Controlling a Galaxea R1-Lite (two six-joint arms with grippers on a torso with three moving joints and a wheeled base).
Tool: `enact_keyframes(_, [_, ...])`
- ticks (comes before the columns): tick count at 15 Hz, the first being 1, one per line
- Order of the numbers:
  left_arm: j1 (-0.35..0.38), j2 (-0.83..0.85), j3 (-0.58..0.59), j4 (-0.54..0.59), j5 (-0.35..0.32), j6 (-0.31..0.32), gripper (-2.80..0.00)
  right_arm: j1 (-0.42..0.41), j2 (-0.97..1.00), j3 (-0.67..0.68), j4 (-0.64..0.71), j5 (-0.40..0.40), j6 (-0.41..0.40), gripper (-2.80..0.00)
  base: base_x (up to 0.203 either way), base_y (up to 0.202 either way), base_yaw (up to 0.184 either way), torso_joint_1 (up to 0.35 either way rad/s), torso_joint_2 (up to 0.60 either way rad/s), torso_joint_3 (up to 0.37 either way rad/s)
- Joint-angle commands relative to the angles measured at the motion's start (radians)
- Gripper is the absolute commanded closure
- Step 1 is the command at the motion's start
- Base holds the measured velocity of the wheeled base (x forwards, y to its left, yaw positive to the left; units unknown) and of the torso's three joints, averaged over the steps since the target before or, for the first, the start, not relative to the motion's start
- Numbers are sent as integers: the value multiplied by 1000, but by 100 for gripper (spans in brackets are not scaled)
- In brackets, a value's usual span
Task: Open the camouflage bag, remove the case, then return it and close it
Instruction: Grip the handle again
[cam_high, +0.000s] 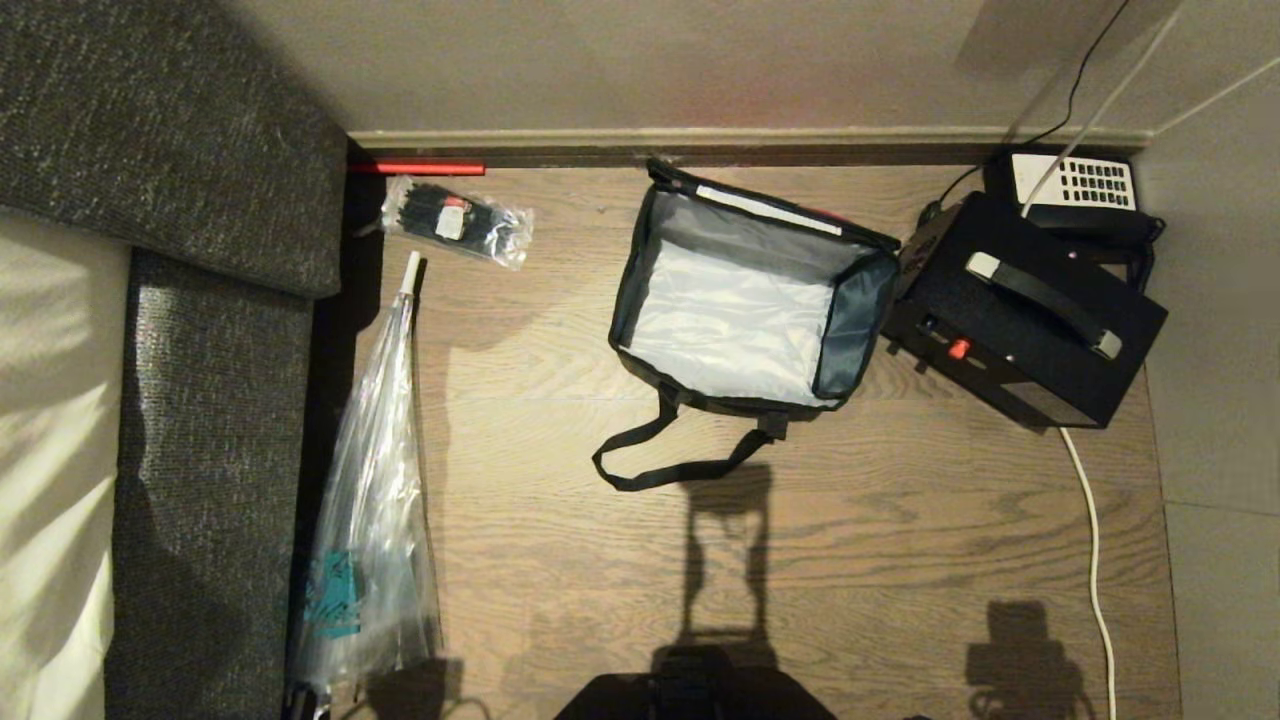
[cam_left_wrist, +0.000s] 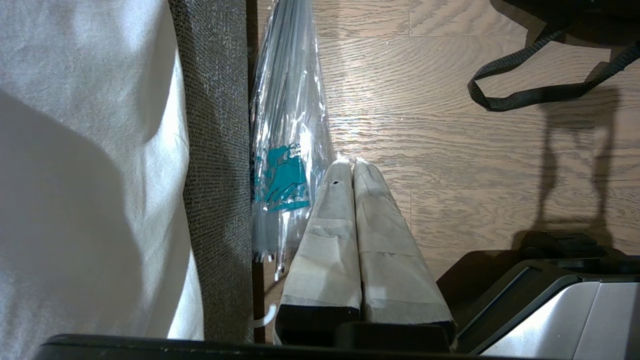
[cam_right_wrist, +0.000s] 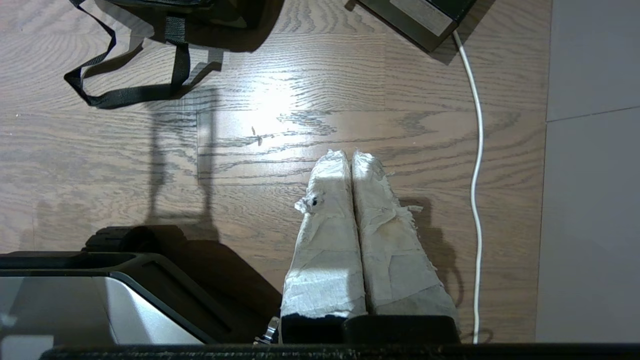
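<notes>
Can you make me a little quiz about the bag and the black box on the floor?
1. True or false: the camouflage bag is open and has nothing inside.
2. Where is the case? A) inside the bag B) on the floor beside the bag, next to the telephone C) on the sofa
3. Fill in: the left pincer and the right pincer both hang over the floor, closed and holding ____.

Key: 1 true; 2 B; 3 nothing.
</notes>
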Motion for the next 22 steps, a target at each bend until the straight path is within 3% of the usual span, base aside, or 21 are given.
enact_keyframes(1, [0, 1, 2, -1, -1, 0, 0, 0, 5, 0, 0, 1, -1, 0, 0, 0, 0, 0, 0, 0])
enact_keyframes(22, [0, 1, 2, -1, 0, 0, 0, 0, 5, 0, 0, 1, -1, 0, 0, 0, 0, 0, 0, 0])
